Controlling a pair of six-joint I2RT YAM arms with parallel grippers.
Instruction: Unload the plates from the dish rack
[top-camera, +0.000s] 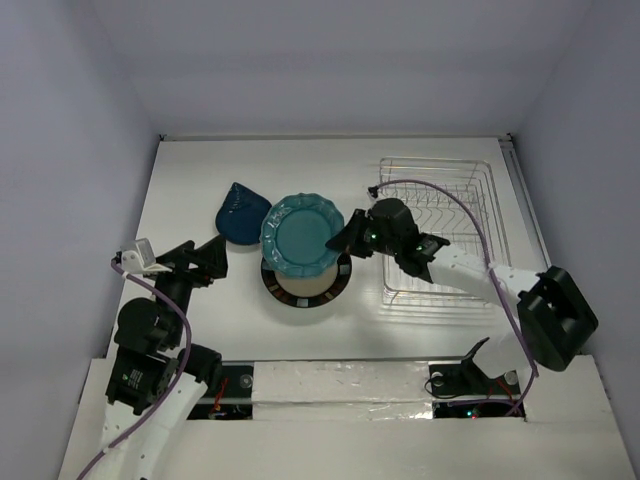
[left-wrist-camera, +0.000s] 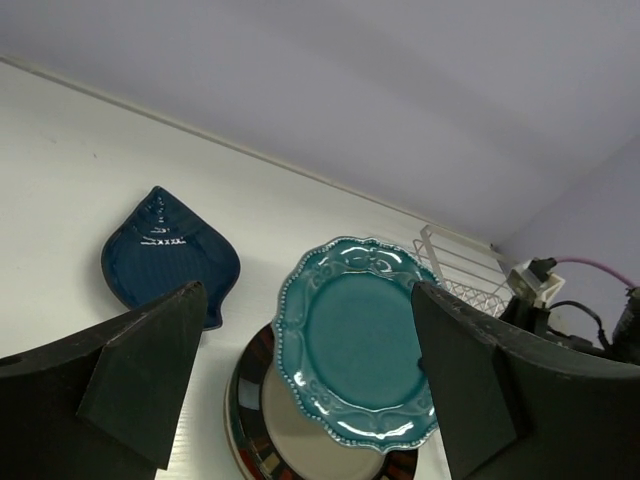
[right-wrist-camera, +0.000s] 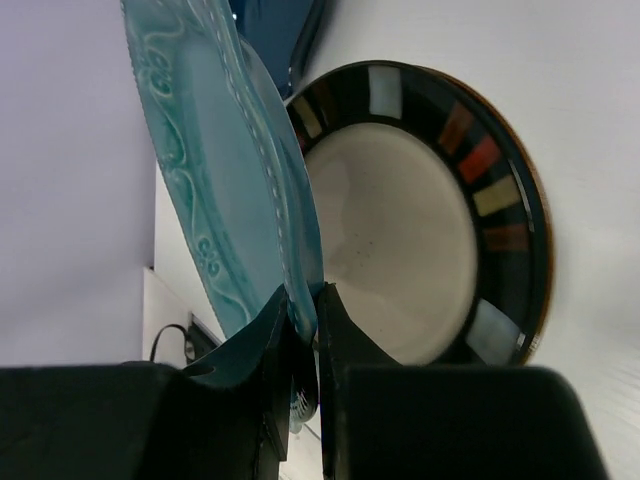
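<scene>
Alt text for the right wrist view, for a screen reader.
The right pincer is shut on the rim of a teal scalloped plate, holding it tilted on edge over a plate with a cream centre and a dark rim of coloured blocks, lying on the white table. A dark blue dish shows behind.

Top view, frame centre: mostly covered by the teal plate (top-camera: 303, 235), the striped-rim plate (top-camera: 305, 295), seen only as a lower arc. Left wrist view: same plate cut off by the bottom edge; dish rack (left-wrist-camera: 455, 272) seen only as a corner at right. Right wrist view: teal plate cropped by the top edge, rim pinched out of sight inside the right gripper (right-wrist-camera: 305, 300); blue shell plate (right-wrist-camera: 275, 30) just a sliver, upper centre.
</scene>
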